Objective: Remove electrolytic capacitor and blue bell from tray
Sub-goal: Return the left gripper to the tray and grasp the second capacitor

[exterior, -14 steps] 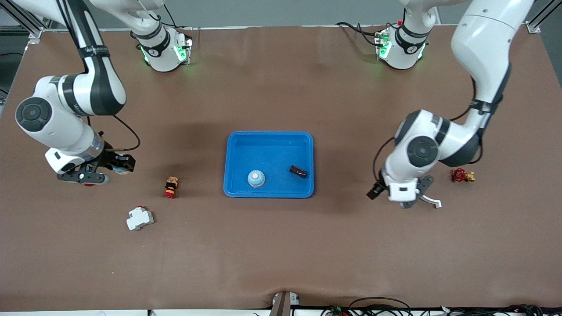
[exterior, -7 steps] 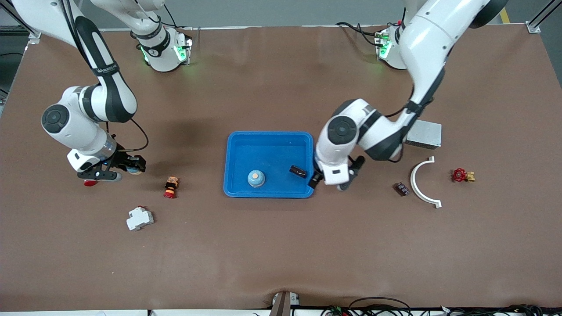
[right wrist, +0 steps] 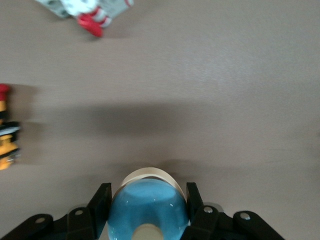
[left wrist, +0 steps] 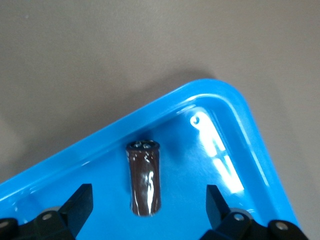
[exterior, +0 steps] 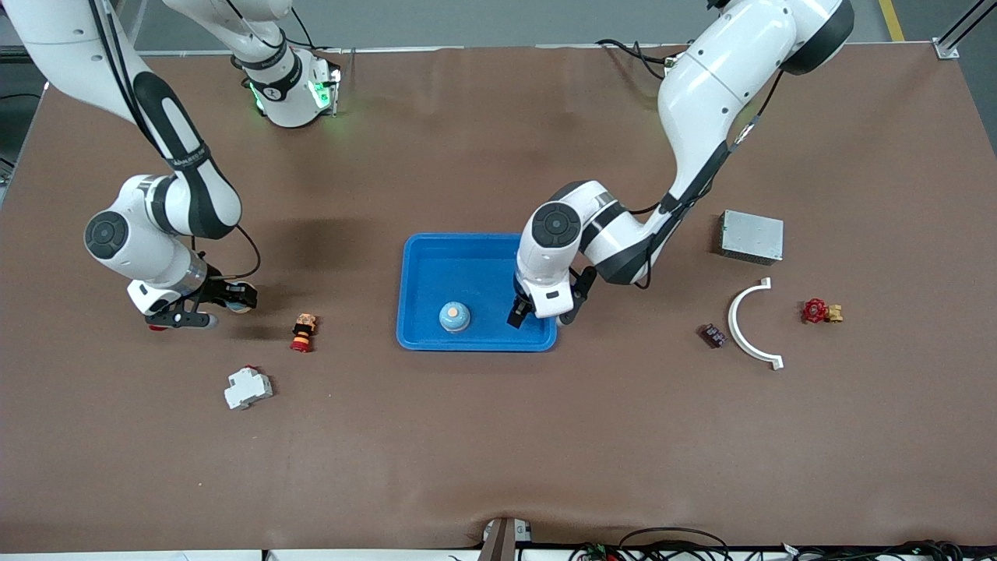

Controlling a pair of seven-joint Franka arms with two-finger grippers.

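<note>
Both arms at work over the table [exterior: 498, 436].
Left gripper [left wrist: 145, 202], jaws released, straddles the capacitor [left wrist: 144, 177] lying in the tray [exterior: 467, 265]; right gripper [right wrist: 147, 200] clenches a blue bell [right wrist: 148, 205].

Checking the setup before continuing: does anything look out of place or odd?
Nothing looks damaged or spilled. One oddity: a blue bell with orange button already sits in the blue plastic tray, while the right tool grips a second blue bell.

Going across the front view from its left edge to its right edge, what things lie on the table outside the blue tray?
White breaker → red and yellow button → small dark part → grey metal box → white curved piece → red valve.
</note>
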